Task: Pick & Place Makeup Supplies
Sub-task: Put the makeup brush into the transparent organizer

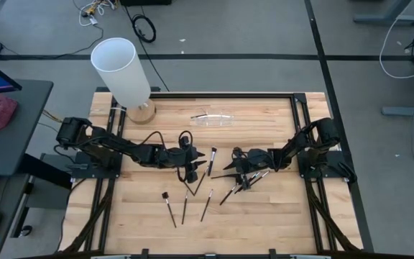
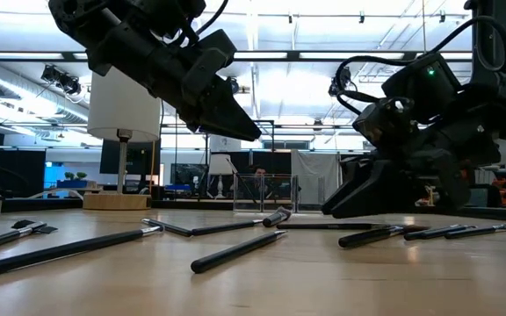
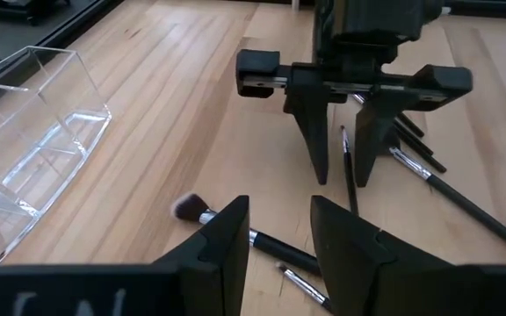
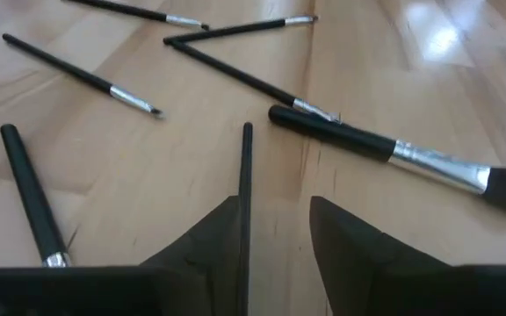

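Fingers of the right gripper (image 4: 275,237) are spread, a thin makeup brush (image 4: 246,167) lying beside one fingertip; the left gripper (image 3: 279,241) is likewise spread. Before closing, the handle should be centred between the pads.

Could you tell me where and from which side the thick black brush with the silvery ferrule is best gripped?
Grip the thick black brush with the silvery ferrule on its handle behind the ferrule, coming straight down with jaws across it. It lies flat on the wooden table, and a thin black brush seems to touch its tail end.
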You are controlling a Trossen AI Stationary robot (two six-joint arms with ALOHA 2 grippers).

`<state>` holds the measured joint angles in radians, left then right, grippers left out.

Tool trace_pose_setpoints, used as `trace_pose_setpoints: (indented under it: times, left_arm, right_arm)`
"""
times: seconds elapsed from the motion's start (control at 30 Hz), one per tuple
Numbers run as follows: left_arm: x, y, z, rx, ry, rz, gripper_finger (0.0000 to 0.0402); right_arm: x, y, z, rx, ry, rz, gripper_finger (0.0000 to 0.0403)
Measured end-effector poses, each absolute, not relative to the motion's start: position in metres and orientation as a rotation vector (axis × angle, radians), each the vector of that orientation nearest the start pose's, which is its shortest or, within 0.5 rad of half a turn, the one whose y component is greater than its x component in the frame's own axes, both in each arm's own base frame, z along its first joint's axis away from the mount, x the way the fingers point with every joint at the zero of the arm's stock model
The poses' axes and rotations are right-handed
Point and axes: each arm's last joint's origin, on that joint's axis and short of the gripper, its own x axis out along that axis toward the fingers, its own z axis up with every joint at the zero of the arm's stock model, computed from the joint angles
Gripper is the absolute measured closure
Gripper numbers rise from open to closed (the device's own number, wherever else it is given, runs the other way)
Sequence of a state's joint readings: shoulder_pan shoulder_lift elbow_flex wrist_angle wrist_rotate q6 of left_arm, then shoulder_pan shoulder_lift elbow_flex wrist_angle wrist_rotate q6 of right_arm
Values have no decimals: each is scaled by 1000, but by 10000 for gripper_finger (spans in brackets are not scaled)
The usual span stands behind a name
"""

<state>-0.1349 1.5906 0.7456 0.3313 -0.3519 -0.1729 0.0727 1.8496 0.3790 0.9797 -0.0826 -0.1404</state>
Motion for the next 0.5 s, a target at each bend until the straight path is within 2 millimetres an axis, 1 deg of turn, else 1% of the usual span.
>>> trace_pose_setpoints:
  times: [0.23,0.5]
  left_arm:
    - [314,-34,178,-57,476,214,275]
    - [314,-34,178,-57,476,215,275]
  right_arm:
    - [260,21,73,-129,497,190,271]
    - [259,21,63,-93,548,188,295]
